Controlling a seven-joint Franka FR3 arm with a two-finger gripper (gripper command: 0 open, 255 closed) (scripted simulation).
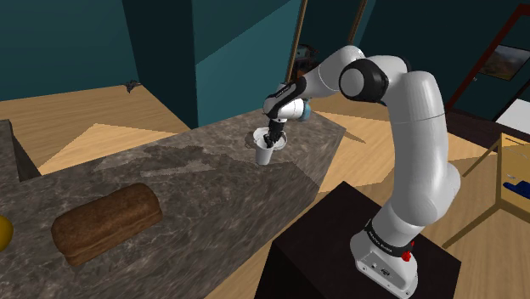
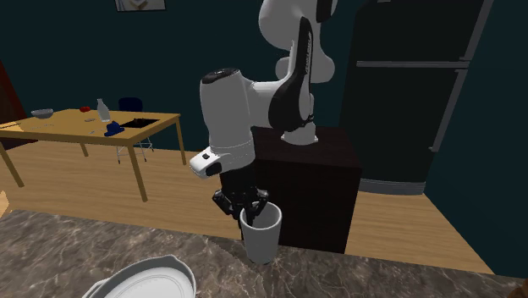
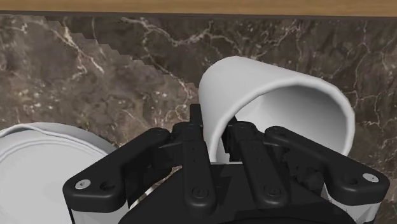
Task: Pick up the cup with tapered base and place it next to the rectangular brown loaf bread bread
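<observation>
The white cup (image 1: 264, 155) with a tapered base stands near the far end of the marble counter (image 1: 195, 183). My black gripper (image 1: 273, 136) comes down from above, shut on the cup's rim. In the wrist view, one finger is inside the cup (image 3: 280, 102) and the other outside, and the gripper (image 3: 216, 137) pinches the wall. From the second exterior view the cup (image 2: 261, 233) hangs upright under the gripper (image 2: 251, 206), its base at or just above the counter. The brown rectangular loaf (image 1: 106, 222) lies far down the counter, toward the shoulder view's lower left.
A white plate (image 2: 144, 279) lies on the counter close beside the cup, also in the wrist view (image 3: 38, 159). A yellow object (image 1: 2, 231) sits past the loaf. A wooden table (image 2: 85, 127) and a dark fridge (image 2: 415, 85) stand behind the black stand (image 2: 309, 186).
</observation>
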